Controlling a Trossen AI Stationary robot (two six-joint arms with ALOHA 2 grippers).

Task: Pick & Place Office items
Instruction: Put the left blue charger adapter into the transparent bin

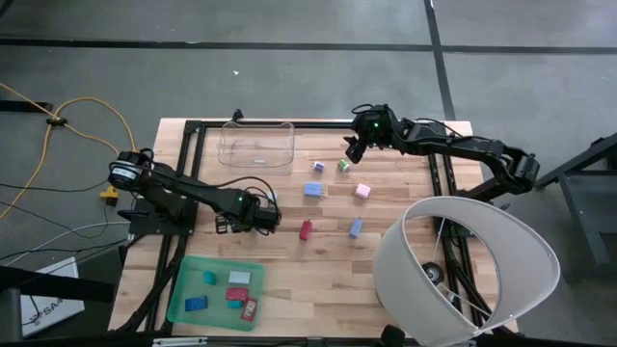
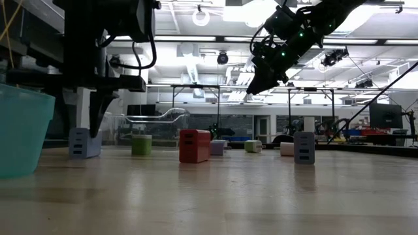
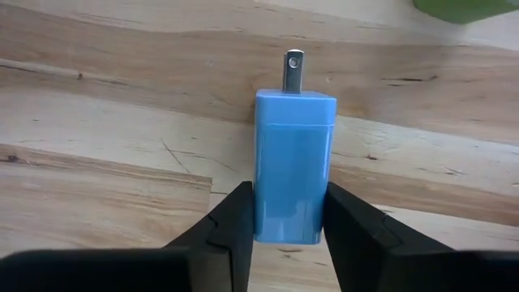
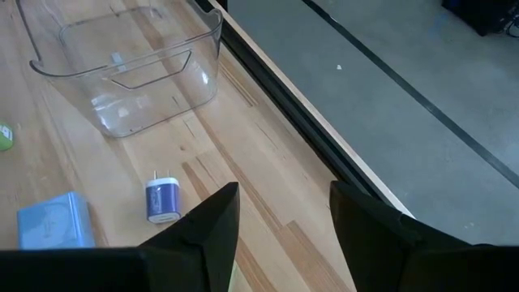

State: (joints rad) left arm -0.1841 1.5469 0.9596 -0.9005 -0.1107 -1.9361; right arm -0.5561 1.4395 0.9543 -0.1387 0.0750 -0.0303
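Left gripper [image 3: 288, 223] low over the wooden table [image 1: 405, 207], just left of the table's middle, fingers narrowed around a blue wall charger [image 3: 293, 166]: both dark fingers [image 3: 235, 219] pressed against its long sides, body lying flat on the planks. Charger smooth, glossy, box-shaped with rounded edges, one metal prong showing at the far end, pointing away from the wrist. In the high view hidden beneath the left gripper [image 1: 262, 220].

Right gripper [image 4: 284, 215] raised above the far edge of the table, fingers parted with nothing between them. Below it, a small dark-blue plug [image 4: 163, 200] with two prongs, a pale blue square block [image 4: 53, 221], and a clear plastic bin [image 4: 130, 69] with rounded corners.

Scattered over the middle of the table: a red block [image 1: 306, 229], a light blue block [image 1: 356, 226], a pink block [image 1: 362, 191], a green piece [image 1: 343, 166], a blue block [image 1: 313, 190]. Near the front left corner, a flat green tray [image 1: 183, 289] holding several blue, teal, red and pale pieces. Table surface of light planks with visible grain, dark metal framing along the edges. A white lampshade [image 1: 463, 270] over the right front corner.
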